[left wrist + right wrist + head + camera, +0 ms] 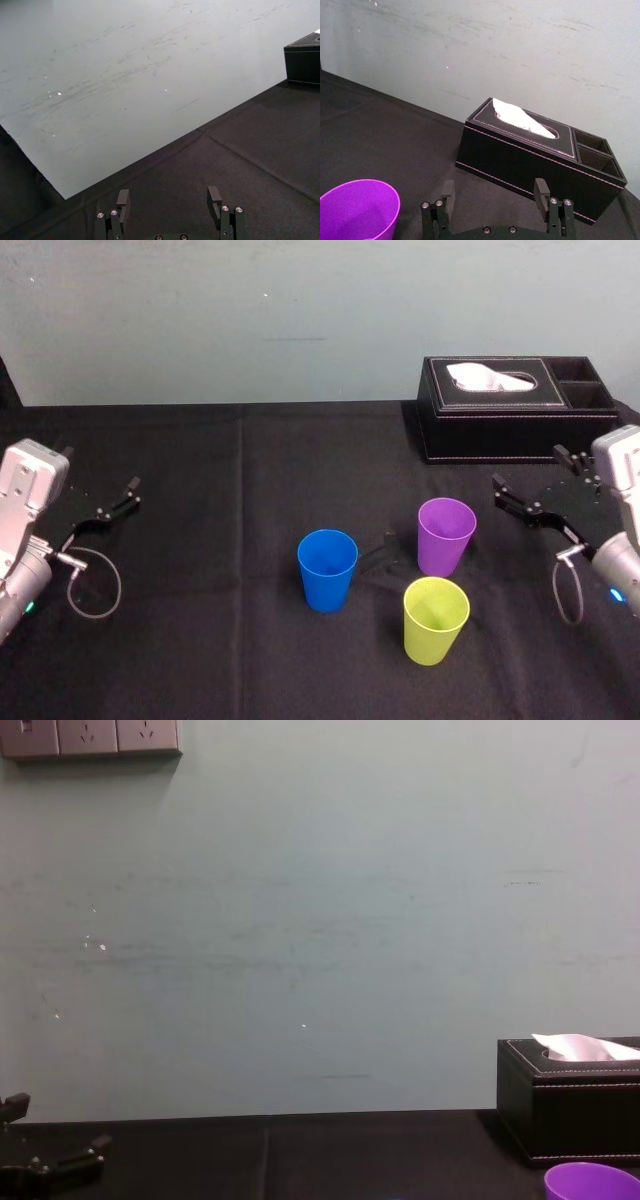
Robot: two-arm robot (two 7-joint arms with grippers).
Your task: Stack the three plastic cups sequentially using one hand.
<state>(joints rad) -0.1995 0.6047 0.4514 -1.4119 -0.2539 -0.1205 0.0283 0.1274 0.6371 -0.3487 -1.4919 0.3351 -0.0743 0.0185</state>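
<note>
Three cups stood upright and apart on the black-clothed table [200, 640]: the blue cup [327, 570] in the middle, the purple cup [446, 535] to its right and a little farther back, and the yellow-green cup [435, 620] nearest the robot, just in front of the purple one. The right gripper [528, 468] hung beside the purple cup, in front of the black tissue box [515, 405], its fingers spread wide and holding nothing. The left gripper [169, 194] was well off at the table's left edge, likewise spread and empty.
</note>
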